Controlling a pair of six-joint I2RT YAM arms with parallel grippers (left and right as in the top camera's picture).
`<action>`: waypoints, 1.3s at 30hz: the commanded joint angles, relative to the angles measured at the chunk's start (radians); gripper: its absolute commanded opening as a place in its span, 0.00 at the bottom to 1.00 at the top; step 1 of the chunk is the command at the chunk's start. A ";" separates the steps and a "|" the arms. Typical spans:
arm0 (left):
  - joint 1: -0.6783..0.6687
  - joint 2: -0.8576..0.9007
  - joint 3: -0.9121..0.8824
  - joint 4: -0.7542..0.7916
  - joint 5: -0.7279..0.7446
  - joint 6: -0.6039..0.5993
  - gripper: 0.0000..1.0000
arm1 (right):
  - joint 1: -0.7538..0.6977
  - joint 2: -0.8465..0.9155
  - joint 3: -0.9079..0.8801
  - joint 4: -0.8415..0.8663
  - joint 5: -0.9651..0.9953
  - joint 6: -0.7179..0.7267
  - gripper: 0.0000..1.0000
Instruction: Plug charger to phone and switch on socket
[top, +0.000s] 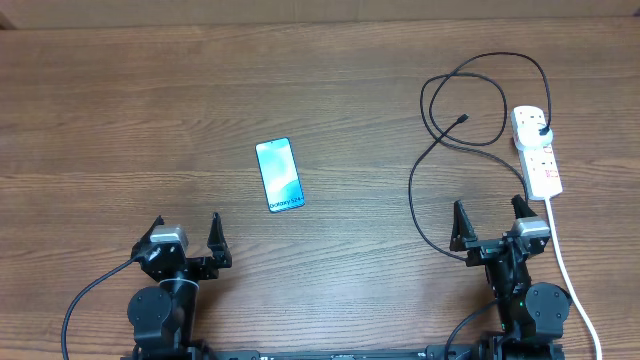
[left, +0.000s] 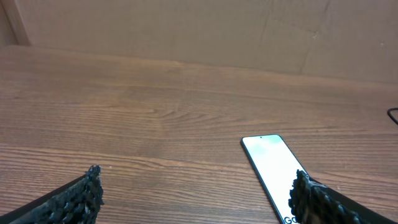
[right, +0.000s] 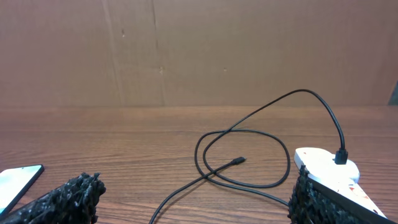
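L gripper (top: 186, 225) & R gripper (top: 488, 210): jaws wide open, empty. Charger (top: 430, 160) likely limp, light; best pinched behind connector tip (top: 463, 119), just left of power strip (top: 537, 150). Phone (top: 279, 175) flat, prob. slick, well left of strip.

Mine, itemised: left gripper (top: 186, 228) and right gripper (top: 488, 213), each with two matte black knobbly-textured fingers (left: 71, 200); silver-grey wrist blocks (top: 168, 236); round black joint housings (top: 158, 310); thin black cable (top: 77, 298) beside my left arm.
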 joint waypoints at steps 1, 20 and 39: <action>0.004 -0.003 -0.003 -0.002 -0.007 -0.015 1.00 | -0.003 -0.011 -0.011 0.005 0.009 0.002 1.00; 0.004 0.153 0.171 -0.058 0.002 -0.035 1.00 | -0.003 -0.011 -0.011 0.005 0.009 0.002 1.00; 0.003 0.738 0.724 -0.385 0.116 -0.034 1.00 | -0.003 -0.011 -0.011 0.005 0.009 0.002 1.00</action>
